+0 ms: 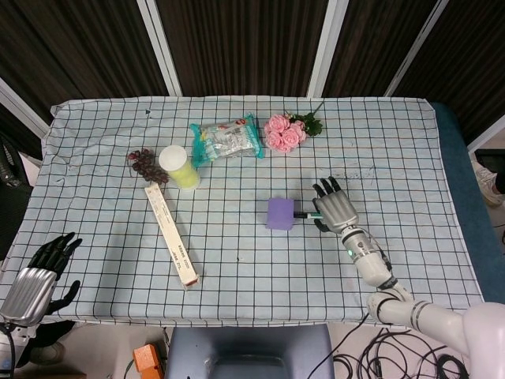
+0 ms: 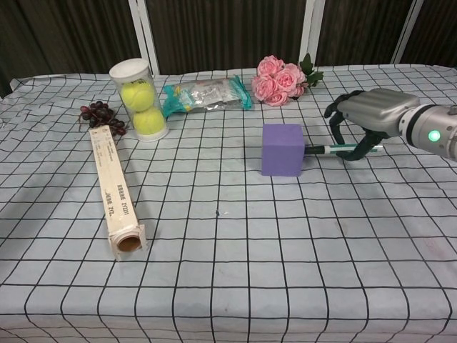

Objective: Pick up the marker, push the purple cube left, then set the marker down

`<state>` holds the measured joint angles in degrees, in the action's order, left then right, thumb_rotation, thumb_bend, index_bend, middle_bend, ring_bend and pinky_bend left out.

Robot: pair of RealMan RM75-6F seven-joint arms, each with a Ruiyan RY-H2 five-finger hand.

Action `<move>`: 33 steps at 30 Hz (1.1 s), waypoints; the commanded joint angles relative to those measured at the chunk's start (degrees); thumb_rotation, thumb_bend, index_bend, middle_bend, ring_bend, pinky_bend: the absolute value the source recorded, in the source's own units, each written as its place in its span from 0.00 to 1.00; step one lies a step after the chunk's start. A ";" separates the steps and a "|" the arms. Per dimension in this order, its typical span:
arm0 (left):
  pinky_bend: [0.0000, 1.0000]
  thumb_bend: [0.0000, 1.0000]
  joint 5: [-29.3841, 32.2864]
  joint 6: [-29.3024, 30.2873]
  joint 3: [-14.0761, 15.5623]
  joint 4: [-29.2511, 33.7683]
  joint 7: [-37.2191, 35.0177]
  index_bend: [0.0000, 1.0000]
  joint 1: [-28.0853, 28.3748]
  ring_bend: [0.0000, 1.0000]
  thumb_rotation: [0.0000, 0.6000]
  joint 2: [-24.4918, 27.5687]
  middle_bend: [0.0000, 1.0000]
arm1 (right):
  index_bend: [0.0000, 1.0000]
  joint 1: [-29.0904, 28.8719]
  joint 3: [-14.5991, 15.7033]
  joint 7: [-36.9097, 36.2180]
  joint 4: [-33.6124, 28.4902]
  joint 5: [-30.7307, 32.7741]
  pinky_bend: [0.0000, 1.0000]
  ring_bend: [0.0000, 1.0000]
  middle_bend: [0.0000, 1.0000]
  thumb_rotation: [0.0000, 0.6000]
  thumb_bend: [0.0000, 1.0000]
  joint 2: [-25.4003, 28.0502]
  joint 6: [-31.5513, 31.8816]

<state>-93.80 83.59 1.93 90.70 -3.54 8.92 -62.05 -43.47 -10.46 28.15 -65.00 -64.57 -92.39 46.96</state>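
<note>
My right hand (image 1: pixel 335 210) (image 2: pixel 368 114) grips a green-and-white marker (image 2: pixel 330 149) (image 1: pixel 306 214), held level above the cloth. Its black tip touches the right face of the purple cube (image 2: pixel 283 149) (image 1: pixel 281 213), which stands near the middle of the checked tablecloth. The hand is just right of the cube. My left hand (image 1: pixel 35 275) hangs off the table's front left corner, fingers apart, with nothing in it; only the head view shows it.
A long cardboard box (image 2: pixel 113 191) lies left of centre. At the back stand a tube of tennis balls (image 2: pixel 138 98), grapes (image 2: pixel 101 116), a snack bag (image 2: pixel 206 94) and pink roses (image 2: pixel 281 80). Bare checked cloth (image 2: pixel 235 271) lies in front of the cube.
</note>
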 commanded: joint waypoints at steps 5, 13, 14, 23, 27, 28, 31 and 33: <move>0.12 0.44 -0.10 0.23 0.08 -0.15 -0.53 0.00 -0.18 0.00 1.00 0.10 0.00 | 0.82 -3.55 -2.19 6.12 0.63 5.82 0.06 0.09 0.25 1.00 0.60 -4.05 -0.36; 0.12 0.43 0.10 -0.21 -0.03 -0.22 -1.01 0.00 0.05 0.00 1.00 0.31 0.00 | 0.82 -9.05 -5.02 13.82 2.33 12.99 0.06 0.09 0.25 1.00 0.60 -9.70 0.11; 0.12 0.44 0.06 -0.07 -0.05 -0.28 -1.20 0.00 0.00 0.00 1.00 0.36 0.00 | 0.82 -9.91 -5.24 15.11 2.26 13.77 0.06 0.09 0.25 1.00 0.60 -10.55 0.43; 0.12 0.43 -0.52 0.34 0.26 -0.71 -1.81 0.00 -0.23 0.00 1.00 0.43 0.00 | 0.82 -14.78 -6.10 21.43 1.67 18.05 0.06 0.09 0.25 1.00 0.60 -15.74 2.72; 0.12 0.43 -0.12 0.47 0.17 -0.78 -1.80 0.00 -0.45 0.00 1.00 0.40 0.00 | 0.82 -15.27 -5.51 21.82 0.78 18.29 0.06 0.09 0.25 1.00 0.60 -16.04 3.09; 0.12 0.44 -0.17 0.52 0.24 -0.75 -1.64 0.00 -0.52 0.00 1.00 0.39 0.00 | 0.82 -15.12 -5.13 21.82 0.22 18.14 0.06 0.09 0.25 1.00 0.60 -15.60 3.12; 0.12 0.44 -0.62 1.01 0.42 -0.62 -1.16 0.00 -0.79 0.00 1.00 0.34 0.00 | 0.82 -13.21 -3.21 20.31 -4.19 16.12 0.06 0.09 0.25 1.00 0.60 -11.86 3.97; 0.12 0.43 -0.65 1.08 0.45 -0.57 -1.06 0.00 -0.86 0.00 1.00 0.31 0.00 | 0.82 -11.33 -1.91 18.53 -7.48 14.43 0.06 0.09 0.25 1.00 0.60 -8.75 4.90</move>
<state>-94.45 84.67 2.37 90.13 -4.59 8.06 -61.73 -56.92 -14.08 48.63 -68.94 -48.13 -104.51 50.79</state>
